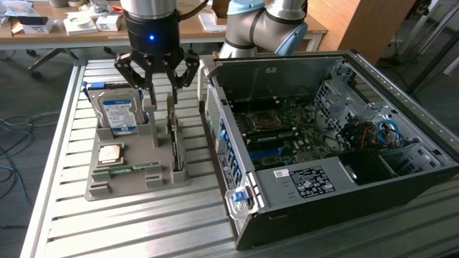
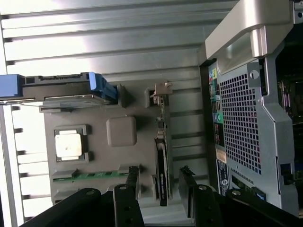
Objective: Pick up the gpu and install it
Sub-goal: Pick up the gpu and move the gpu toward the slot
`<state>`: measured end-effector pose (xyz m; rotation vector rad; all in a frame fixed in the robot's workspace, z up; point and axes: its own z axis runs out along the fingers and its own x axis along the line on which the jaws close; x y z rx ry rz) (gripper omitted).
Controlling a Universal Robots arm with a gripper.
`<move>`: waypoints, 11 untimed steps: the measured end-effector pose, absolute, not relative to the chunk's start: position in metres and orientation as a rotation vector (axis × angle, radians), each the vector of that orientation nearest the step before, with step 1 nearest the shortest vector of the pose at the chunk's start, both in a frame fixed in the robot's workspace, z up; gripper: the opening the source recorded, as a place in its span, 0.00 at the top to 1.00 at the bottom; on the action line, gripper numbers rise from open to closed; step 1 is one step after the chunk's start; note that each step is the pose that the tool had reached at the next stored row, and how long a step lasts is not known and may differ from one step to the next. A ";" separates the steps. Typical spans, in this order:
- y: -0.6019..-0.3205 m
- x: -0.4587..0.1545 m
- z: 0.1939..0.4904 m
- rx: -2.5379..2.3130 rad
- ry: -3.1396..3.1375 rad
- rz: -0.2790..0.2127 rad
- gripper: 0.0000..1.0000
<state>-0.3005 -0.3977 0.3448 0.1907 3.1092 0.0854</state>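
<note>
On the worktop (image 1: 107, 226), a hard drive (image 1: 118, 113) stands at the grey tray's (image 1: 136, 185) left in the exterior view. The hand (image 1: 161, 99) hangs over the tray, spread wide, empty. The gpu (image 1: 174, 137) stands on edge in the tray's right slot, beside the open computer case (image 1: 323, 188).

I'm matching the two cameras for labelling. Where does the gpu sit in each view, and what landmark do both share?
Exterior view: the gpu stands on edge in the gray holder, on its side nearest the computer case.
Wrist view: the gpu is seen edge-on, running in between the fingers of the open end effector.
Shared landmark: the blue-framed hard drive, across the holder from the gpu.
</note>
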 end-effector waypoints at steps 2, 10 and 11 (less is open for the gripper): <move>-0.398 -0.300 0.343 0.191 3.109 0.087 0.53; -0.398 -0.300 0.341 0.191 3.109 0.088 0.53; -0.398 -0.300 0.341 0.191 3.109 0.088 0.53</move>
